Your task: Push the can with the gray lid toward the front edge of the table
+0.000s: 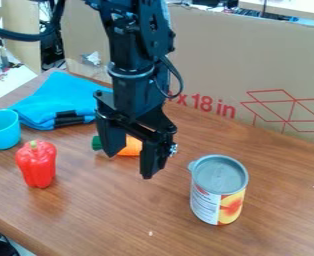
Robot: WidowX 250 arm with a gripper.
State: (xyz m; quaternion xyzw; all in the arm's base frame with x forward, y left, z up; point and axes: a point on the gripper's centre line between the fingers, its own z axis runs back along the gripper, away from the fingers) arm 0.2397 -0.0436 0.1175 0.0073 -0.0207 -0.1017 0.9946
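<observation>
My end effector (129,166) hangs with its fingers spread, gripping nothing. I see a toy carrot (131,147) behind them.

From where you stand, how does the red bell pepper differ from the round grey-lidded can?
The red bell pepper is lobed and topped by a stem; the round grey-lidded can is flat on top. The pepper's skin is plain red; the can wears a printed label. Both stand upright on the brown wooden table.
</observation>
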